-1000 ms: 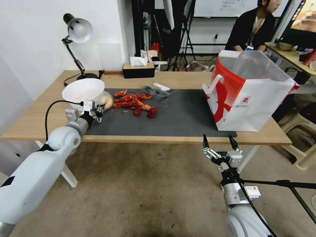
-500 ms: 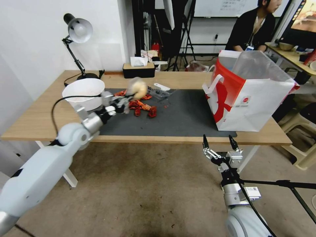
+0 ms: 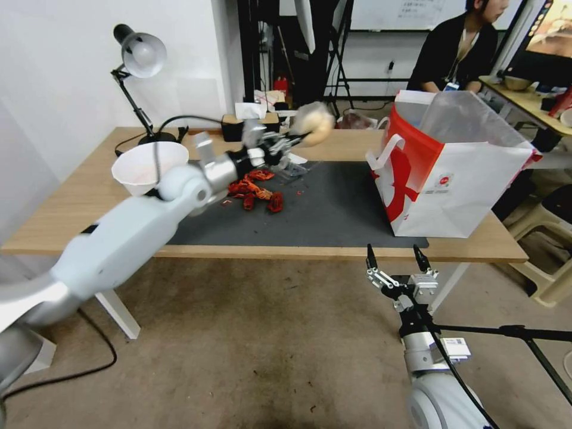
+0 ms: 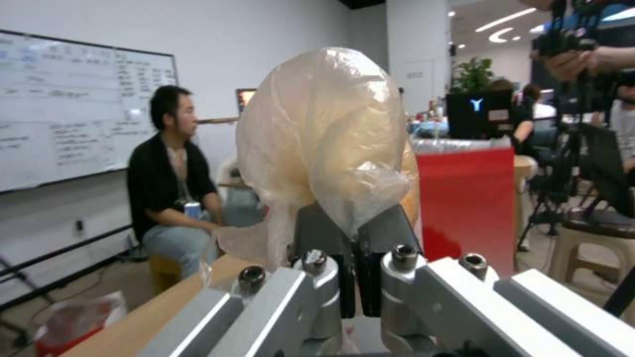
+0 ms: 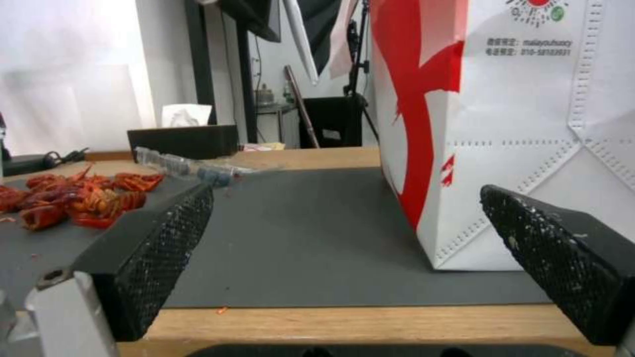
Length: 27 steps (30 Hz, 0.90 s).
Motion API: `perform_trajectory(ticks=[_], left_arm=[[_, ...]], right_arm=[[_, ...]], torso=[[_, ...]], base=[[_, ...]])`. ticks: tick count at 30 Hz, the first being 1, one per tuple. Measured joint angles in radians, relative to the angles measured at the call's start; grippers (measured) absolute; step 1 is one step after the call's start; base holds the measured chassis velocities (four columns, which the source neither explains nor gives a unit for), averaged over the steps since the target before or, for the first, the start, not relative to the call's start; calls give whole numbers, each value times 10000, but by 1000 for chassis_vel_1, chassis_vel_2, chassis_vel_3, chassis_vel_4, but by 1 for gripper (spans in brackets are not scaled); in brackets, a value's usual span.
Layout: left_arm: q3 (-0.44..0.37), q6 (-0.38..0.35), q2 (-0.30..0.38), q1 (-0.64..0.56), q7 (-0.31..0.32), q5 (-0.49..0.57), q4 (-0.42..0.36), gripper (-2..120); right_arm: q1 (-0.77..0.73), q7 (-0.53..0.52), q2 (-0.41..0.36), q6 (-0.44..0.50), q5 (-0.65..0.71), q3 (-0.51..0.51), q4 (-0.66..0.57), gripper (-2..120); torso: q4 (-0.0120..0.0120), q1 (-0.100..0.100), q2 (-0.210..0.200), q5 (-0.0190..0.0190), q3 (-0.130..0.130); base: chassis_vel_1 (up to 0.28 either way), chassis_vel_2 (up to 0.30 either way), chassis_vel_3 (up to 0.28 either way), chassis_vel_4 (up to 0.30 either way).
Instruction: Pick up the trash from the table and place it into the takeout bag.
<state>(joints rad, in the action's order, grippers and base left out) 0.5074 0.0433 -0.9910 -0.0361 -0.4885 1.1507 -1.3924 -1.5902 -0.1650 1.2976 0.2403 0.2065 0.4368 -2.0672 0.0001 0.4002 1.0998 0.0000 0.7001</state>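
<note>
While the right gripper [image 3: 397, 258] waits in front of the near edge of the table [image 3: 71, 202], its fingers spread wide apart, the left gripper [image 3: 296, 139] is raised over the far side of the table, pinched together on a crumpled wad of plastic film [image 3: 313, 123].

The wad is pale yellowish, translucent, thin and wrinkled, bulbous above and gathered to a twisted neck where the dark fingers [image 4: 380, 233] squeeze it. It is clear of the tabletop, between the bowl and the bag.

The takeout bag [image 3: 471, 179] stands upright on the right end of the dark grey mat [image 3: 333, 208]: boxy, white with broad red panels, stitched seams, white loop handles, clear liner puffed out of its mouth.

On the mat's left part lies a heap of red crayfish shells [image 3: 253, 190], glossy and jagged. Just behind it, crumpled clear plastic packaging [image 3: 295, 167].

The white bowl [image 3: 149, 167], smooth and round, sits at the mat's left edge.

The right gripper's pads [image 5: 165, 238] are black, with a knurled, diamond-pattern surface.
</note>
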Motion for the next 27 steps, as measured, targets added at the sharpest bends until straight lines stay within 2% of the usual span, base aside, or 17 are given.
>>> perform_trajectory(ticks=[2, 4, 5, 6, 7, 8, 12, 13, 16, 20, 23, 26, 27], left_arm=[[335, -49, -464, 503, -2, 155, 285, 0], [456, -82, -654, 683, 2, 221, 382, 0], [737, -140, -1144, 1148, 22, 351, 648, 0], [737, -140, -1144, 1148, 22, 351, 648, 0], [1170, -200, -2074, 1902, 59, 514, 1201, 0], [1411, -209, -2531, 2261, 67, 546, 1610, 0], [1682, -211, -3052, 2606, 65, 557, 2142, 0], [1796, -212, -3284, 2729, 70, 563, 2406, 0], [2193, -277, -4051, 3059, 45, 575, 3203, 0], [2393, -347, -4488, 3222, -26, 573, 3646, 0], [2720, -720, -5029, 3542, -195, 521, 4196, 0], [2800, -964, -5193, 3685, -332, 425, 4421, 0], [2805, -1369, -5331, 3832, -490, 232, 4586, 0]], right_arm=[[14, 0, 9, 0, 0, 10, 14, 100], [18, 0, 13, 1, 0, 16, 21, 100], [22, -2, 23, 3, 0, 31, 40, 100], [22, -2, 23, 3, 0, 31, 40, 100], [24, -4, 44, 16, 0, 41, 60, 100], [14, -7, 52, 26, 0, 65, 65, 100], [4, -7, 60, 51, 0, 79, 78, 100], [-5, -9, 63, 67, 0, 95, 88, 100], [-8, -12, 69, 99, 0, 118, 94, 100], [0, -14, 72, 111, 6, 129, 106, 100], [28, -17, 75, 137, 28, 142, 128, 100], [51, -17, 85, 139, 43, 143, 128, 100], [73, -18, 102, 141, 53, 144, 128, 100]], torso=[[-1, 1, 0, 3, 0], [0, 0, 0, 2, 0], [-1, 0, 0, 3, 0], [-1, 0, 0, 3, 0], [-6, 0, 1, 3, 0], [-2, 0, 2, 4, 1], [-5, -1, 3, 4, 0], [2, 0, 2, 2, 0], [-3, -2, 2, 4, -1], [-1, -2, 2, 2, 0], [-3, -2, 2, 2, 0], [-3, -2, 2, 2, -1], [0, -2, 2, 1, -1]], base=[[0, 0, 0, 0], [0, 0, 0, 0], [0, 0, 0, 0], [0, 0, 0, 0], [0, 0, 0, 0], [0, 0, 0, 0], [0, 0, 0, 0], [0, 0, 0, 0], [0, 0, 0, 0], [0, 0, 0, 0], [0, 0, 0, 0], [0, 0, 0, 0], [0, 0, 0, 0]])
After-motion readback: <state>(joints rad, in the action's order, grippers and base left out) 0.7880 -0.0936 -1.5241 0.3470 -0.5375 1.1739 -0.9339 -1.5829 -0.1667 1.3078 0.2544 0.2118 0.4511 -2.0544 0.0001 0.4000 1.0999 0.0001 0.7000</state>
